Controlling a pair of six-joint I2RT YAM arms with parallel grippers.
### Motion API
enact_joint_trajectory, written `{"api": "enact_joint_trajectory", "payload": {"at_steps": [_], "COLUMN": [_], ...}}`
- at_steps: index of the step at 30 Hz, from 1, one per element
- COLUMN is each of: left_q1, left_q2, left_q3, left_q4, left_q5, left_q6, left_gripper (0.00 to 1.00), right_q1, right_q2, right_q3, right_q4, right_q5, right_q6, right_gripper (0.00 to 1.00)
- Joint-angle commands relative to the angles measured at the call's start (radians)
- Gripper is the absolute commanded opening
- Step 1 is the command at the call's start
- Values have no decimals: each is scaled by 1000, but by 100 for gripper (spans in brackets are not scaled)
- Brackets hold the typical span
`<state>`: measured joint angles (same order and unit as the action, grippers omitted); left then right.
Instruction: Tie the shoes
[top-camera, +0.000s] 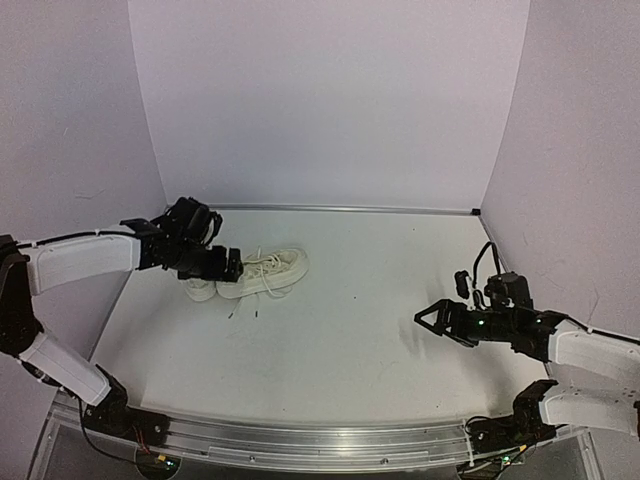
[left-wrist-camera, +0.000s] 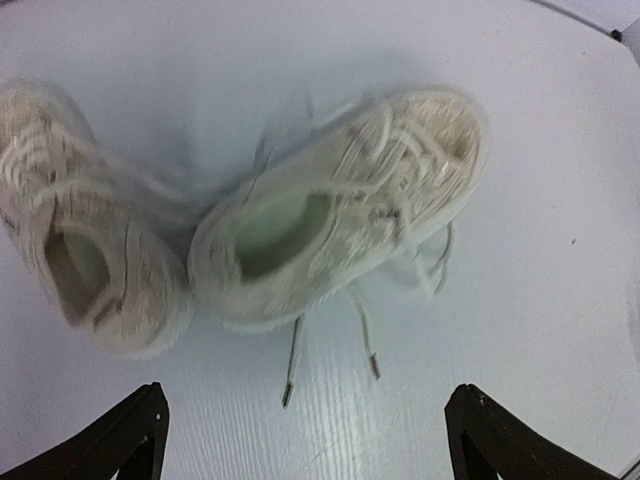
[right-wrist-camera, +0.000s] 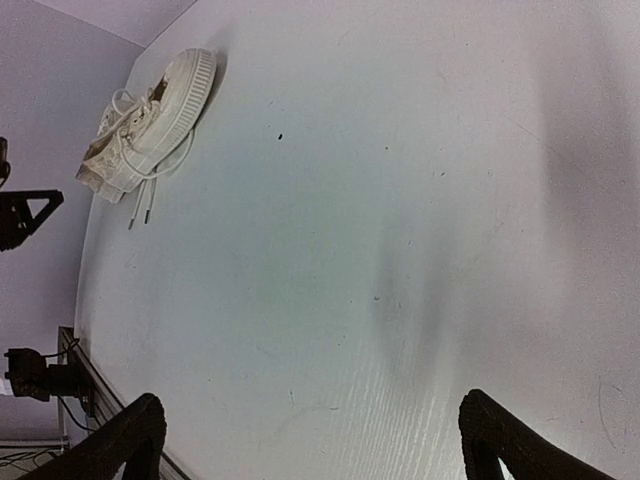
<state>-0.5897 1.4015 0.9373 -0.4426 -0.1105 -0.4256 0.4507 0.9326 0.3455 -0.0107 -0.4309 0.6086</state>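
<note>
**Left hand above the untied shoes, fingers apart, nothing held**

The shoes lie touching side by side at the left of the bench, just beneath the left hand. In the left wrist view two loose laces trail off the middle shoe toward the fingers. To do this step well, I would come down on one lace end where it lies flat and apart from the other, and pinch only the cord, clear of the canvas. The right hand, fingers also apart and holding nothing, hangs well apart at the bench's right side and would have to come across for the second lace.
</note>
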Motion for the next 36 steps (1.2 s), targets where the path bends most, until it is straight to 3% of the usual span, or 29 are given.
{"api": "enact_joint_trajectory", "payload": {"at_steps": [1,8,22,25,32,36], "left_q1": [23,107,122,122,116,89], "left_q2": [138,433,755,763,651,560], "left_q3": [304,641,786,778,716,657], "left_q4": [-62,-266,-352,-340,-264,-210], "left_q5": [43,229,206,221,369,397], "left_q6": [212,390,504,489,392,328], "left_gripper": [99,99,92,74,4,0], "right_q1": [7,8,9,8,8,8], "right_q2": [16,7,-18,-24,-9,0], "right_q3": [46,56,45,44,54,61], "right_q4": [49,34,24,24,24,25], "right_q5": [-60,-105,-100,-101,-103,-100], "right_q6": [-28,-39,-50,-50,-55,-56], "right_gripper": [98,98,98,98,98,98]}}
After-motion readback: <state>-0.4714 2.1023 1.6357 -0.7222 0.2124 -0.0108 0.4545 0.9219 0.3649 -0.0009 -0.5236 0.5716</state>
